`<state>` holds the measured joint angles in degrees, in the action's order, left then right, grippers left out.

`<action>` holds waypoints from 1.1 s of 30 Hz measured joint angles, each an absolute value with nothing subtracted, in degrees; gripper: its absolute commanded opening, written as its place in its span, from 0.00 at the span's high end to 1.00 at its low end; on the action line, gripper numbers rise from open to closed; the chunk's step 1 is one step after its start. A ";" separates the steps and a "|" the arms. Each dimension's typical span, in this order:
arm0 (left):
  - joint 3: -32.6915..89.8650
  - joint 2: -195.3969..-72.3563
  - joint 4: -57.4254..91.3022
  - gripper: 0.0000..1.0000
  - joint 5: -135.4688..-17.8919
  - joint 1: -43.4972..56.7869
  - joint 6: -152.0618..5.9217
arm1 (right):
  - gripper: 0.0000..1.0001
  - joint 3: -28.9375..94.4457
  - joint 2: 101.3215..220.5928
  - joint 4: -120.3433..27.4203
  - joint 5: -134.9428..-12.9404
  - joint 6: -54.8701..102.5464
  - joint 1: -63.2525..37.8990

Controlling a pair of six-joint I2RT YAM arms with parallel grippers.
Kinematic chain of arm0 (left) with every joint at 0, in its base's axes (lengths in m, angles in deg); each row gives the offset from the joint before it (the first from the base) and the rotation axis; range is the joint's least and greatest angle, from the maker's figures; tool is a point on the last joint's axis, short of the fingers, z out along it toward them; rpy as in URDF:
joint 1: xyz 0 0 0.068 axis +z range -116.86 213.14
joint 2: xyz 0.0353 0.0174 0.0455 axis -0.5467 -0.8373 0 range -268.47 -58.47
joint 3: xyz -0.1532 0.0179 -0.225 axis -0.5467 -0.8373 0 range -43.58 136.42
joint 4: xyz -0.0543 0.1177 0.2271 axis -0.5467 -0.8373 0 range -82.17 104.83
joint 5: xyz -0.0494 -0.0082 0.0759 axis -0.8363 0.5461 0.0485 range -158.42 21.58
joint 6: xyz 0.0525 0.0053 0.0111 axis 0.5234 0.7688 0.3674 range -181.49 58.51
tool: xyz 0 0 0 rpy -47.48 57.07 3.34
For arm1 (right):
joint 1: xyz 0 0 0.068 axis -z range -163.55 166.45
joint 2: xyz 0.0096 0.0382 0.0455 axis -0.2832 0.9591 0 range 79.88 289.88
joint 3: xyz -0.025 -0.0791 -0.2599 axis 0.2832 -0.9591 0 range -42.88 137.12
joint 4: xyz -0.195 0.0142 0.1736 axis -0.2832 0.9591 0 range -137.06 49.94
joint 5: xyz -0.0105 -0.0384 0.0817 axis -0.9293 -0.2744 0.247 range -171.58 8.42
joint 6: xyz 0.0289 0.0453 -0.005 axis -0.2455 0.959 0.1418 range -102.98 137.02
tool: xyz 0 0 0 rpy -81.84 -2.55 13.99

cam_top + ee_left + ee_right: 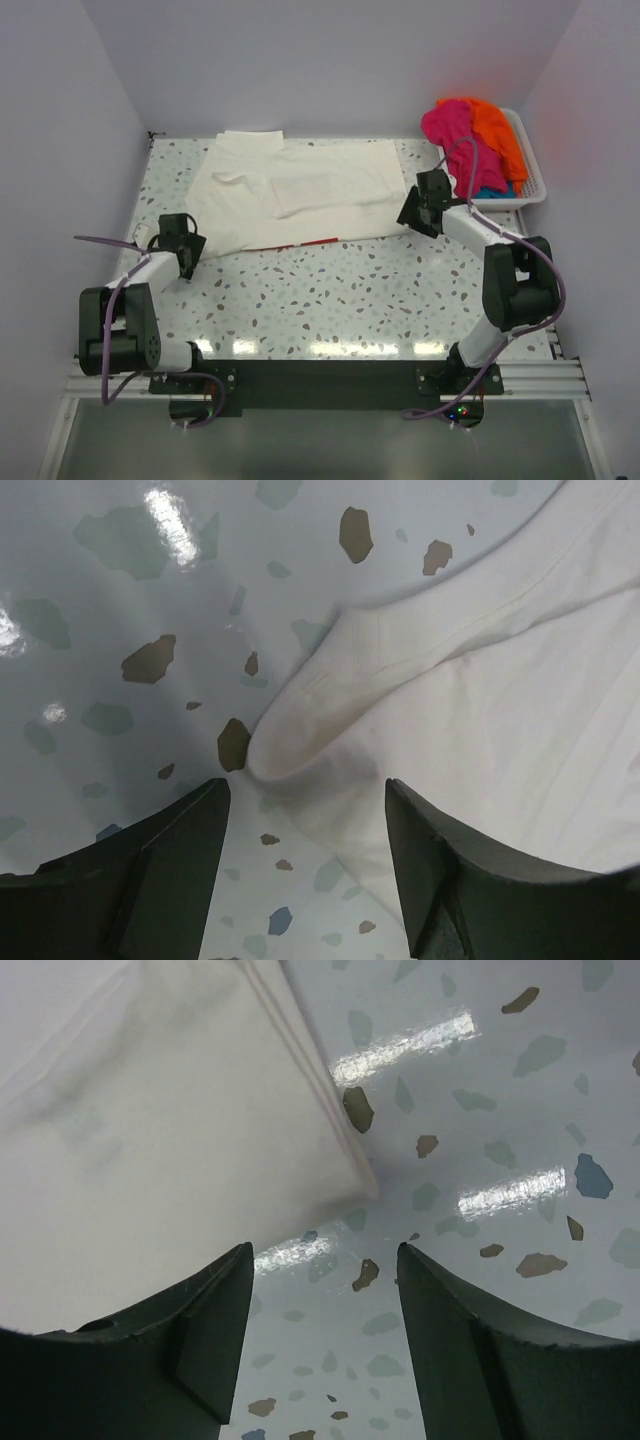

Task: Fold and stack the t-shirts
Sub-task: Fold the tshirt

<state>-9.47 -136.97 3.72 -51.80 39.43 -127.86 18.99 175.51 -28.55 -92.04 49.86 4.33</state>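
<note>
Right, both grippers are released, with nothing between the fingers on either side.

The white tee (300, 195) lies spread on the table (340, 300). Its long axis runs left-right in the top view, so it spans the gap between the two arms.

- **Left end:** The left gripper (188, 243) sits at the tee's near-left end. In its wrist view a rounded corner fold (300, 730), probably a sleeve end, lies dead ahead of the open jaws. It is just past the fingertips, not between them.
- **Right end:** The right gripper (420, 208) sits at the near-right end. Its wrist view shows the hem corner (350, 1175) just ahead of the jaw gap, with the cloth spreading away to the left and its edge running off up-left.

So each arm is nearest its own end of the near edge. My read is that the next move is a matched pinch. Each gripper needs a short push forward and down to get cloth between the jaws, the right one nudging left as well. Both then pull the near edge toward me, straightening the tee on the table. Uneven bites would skew the tee.

The pink tee (450, 125) and orange tee (495, 130) wait in the basket (535, 185) at far right, on the right arm's side and well apart from the left.
</note>
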 measured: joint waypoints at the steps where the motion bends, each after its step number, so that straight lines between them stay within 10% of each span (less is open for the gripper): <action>1: -9.10 -137.69 4.51 0.34 -51.82 39.62 -127.97 | 0.36 18.20 175.53 -28.53 -91.54 50.06 5.01; 13: -7.84 -142.06 8.46 0.73 -52.45 40.65 -128.58 | 0.43 18.09 182.00 -31.90 -88.37 52.49 6.36; 19: -6.85 -143.11 7.33 0.91 -53.57 40.67 -128.65 | 0.99 18.94 183.75 -33.04 -87.95 54.06 6.39; 33: -5.72 -132.55 -6.64 1.00 -54.33 45.66 -127.97 | 1.00 3.45 161.59 -31.13 -83.43 54.74 6.45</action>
<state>-5.72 -132.55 -6.64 -54.33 45.66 -127.97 3.45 161.59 -31.13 -83.43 54.74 6.45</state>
